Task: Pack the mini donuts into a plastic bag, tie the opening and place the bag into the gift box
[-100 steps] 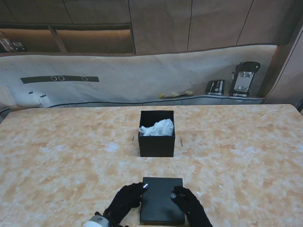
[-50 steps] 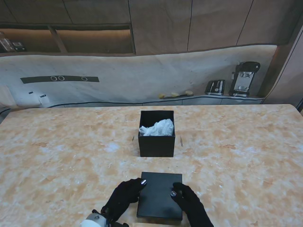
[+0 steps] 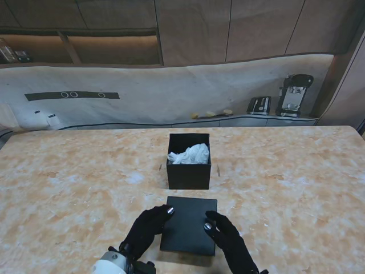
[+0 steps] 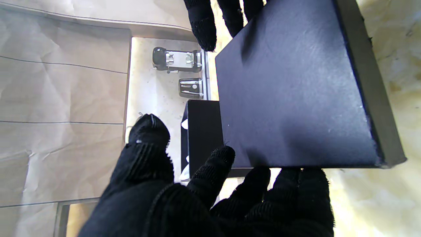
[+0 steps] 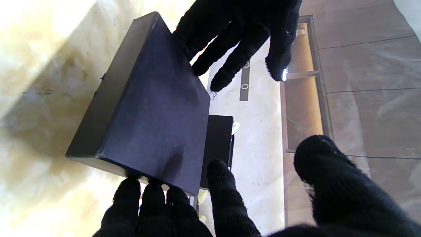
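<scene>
Lid held off the worktop between both robot hands

Lid, flat, black and square, sits at 6 o'clock in the stand view, nearer to me than the gift box. It casts a shadow on the marbled worktop and, in both wrist views, shows light under its edge, so it is lifted and slightly tilted.

Left robot hand, black-gloved, presses its fingertips against the lid's left edge, grasping it; thumb stands apart over the top. Right robot hand grips the opposite edge the same way, fingers curled under the rim, thumb raised clear.

Gift box stands upright at the centre of the worktop, open, at 12 o'clock from the lid and apart from it. Plastic bag, white and crumpled, lies inside the box, spread across its width up to the near rim. Donuts inside it cannot be made out; whether the opening is tied cannot be told.

Back counter beyond the worktop, at about 1 o'clock: a dark machine and a smaller appliance beside it.
</scene>
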You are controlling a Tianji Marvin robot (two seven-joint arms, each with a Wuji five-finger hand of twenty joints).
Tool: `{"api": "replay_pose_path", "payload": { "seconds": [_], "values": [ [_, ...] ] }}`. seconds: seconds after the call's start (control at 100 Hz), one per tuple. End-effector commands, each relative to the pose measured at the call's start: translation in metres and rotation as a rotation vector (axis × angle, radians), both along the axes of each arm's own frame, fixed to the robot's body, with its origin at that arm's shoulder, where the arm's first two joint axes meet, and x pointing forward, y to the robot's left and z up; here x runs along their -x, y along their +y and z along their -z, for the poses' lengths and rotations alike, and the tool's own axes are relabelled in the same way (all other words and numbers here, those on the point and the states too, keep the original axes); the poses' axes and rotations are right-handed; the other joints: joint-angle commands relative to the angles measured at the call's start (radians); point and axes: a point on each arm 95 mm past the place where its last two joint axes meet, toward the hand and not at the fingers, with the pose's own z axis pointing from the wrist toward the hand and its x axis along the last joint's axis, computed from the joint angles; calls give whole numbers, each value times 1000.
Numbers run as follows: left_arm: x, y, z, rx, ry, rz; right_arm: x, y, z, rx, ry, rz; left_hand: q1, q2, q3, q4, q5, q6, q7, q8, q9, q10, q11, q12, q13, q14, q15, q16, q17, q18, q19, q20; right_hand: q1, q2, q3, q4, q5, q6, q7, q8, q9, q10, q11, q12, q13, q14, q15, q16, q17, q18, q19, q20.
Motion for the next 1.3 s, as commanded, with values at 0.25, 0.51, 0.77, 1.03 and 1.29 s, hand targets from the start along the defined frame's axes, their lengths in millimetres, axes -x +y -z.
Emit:
{"api": "replay_pose_path", "payload": {
  "seconds": [0.25, 0.51, 0.77, 1.03, 1.29],
  "values": [
    [-5, -17, -29, 70, -75, 17, -6, 13, -19, -49, -60, -43, 22, 33, -8, 10, 23, -6, -1, 4, 86, -96, 129, 43, 70, -21, 96, 22, 3, -41, 12, 1, -26, -23, 11, -27, -2, 4, 11, -16, 108, -88, 164, 23, 50, -30, 72, 22, 21, -11, 6, 33],
    [-16, -16, -41, 72, -118, 20, -18, 15, -28, -56, -95, -46, 25, 32, -9, 10, 29, -7, 1, 4, 86, -104, 127, 42, 73, -21, 96, 23, 2, -44, 13, 1, -24, -23, 12, -27, 5, 9, 9, -18, 107, -84, 177, 29, 53, -25, 70, 21, 24, -12, 3, 34],
    [-33, -15, -55, 64, -167, 26, -35, 18, -38, -58, -139, -54, 31, 34, -7, 10, 31, -8, 1, 4, 87, -106, 127, 42, 76, -22, 96, 23, 5, -46, 14, 1, -24, -21, 10, -27, 11, 11, 5, -20, 105, -83, 184, 31, 55, -26, 68, 20, 25, -11, -1, 34],
    [-53, -9, -65, 39, -202, 45, -54, 22, -45, -54, -161, -66, 32, 33, -9, 9, 32, -11, 1, 4, 90, -105, 128, 42, 79, -26, 95, 23, 7, -47, 16, 2, -20, -20, 6, -27, 18, 14, 0, -21, 105, -83, 187, 31, 56, -26, 66, 19, 26, -12, -3, 35],
    [-71, -5, -72, 6, -226, 78, -73, 26, -55, -42, -200, -82, 56, 53, -7, 7, 33, -13, 0, 3, 91, -110, 127, 42, 79, -29, 94, 22, 7, -54, 14, 1, -21, -18, 3, -26, 31, 25, -5, -21, 107, -76, 204, 38, 65, -15, 66, 19, 35, -4, -4, 35]
  ]
}}
